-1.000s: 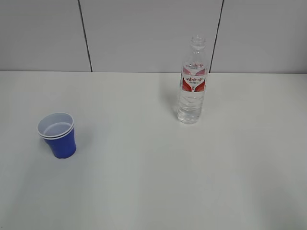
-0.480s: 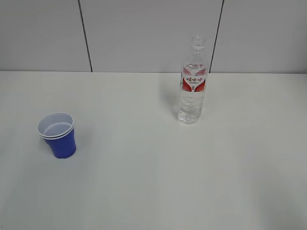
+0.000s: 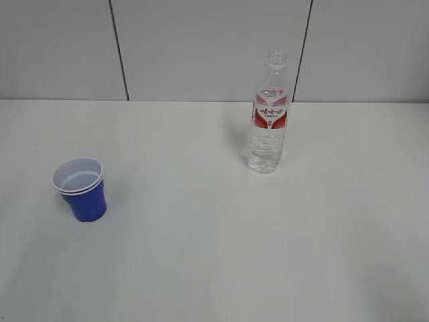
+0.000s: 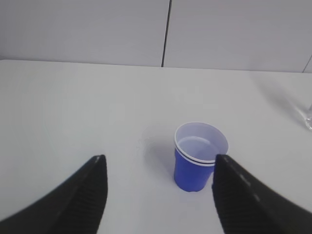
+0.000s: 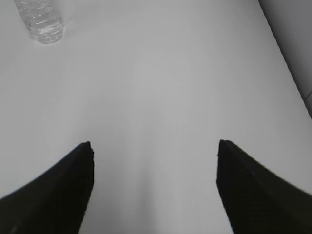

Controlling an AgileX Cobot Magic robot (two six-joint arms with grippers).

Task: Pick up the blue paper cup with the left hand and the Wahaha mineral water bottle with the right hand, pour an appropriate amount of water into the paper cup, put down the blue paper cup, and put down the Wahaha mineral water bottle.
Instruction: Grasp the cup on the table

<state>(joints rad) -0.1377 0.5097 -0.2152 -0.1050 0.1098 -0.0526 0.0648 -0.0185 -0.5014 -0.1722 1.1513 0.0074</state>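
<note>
Here the left hand (image 4: pixel 160 163) hovers well above the table (image 3: pixel 214 255), jaws spread wide & holding nothing. Its 2 black fingers (image 4: pixel 92 185) frame the bottom corners of the left wrist view, pointing fwd and slightly down. The cup (image 4: pixel 200 156) stands upright just ahead of that hand, nearer its right finger than its left, not touching either; it sits lower than the tips, not between them. It's blue outside, white inside, w/ a doubled white rim.

The right hand (image 5: pixel 153 144) is likewise spread apart & empty, tilted down toward bare table. Its fingers (image 5: pixel 243 180) show as dark wedges at the lower corners of the right wrist view. The bottle (image 5: pixel 40 19) is well ahead and off to that hand's left; only its ribbed clear base shows there, at the top-left edge.

In the exterior view neither arm is visible. The cup (image 3: pixel 80 189) stands upright, and so does the bottle (image 3: pixel 269 114), uncapped w/ red-and-white label, well apart from the cup.
</note>
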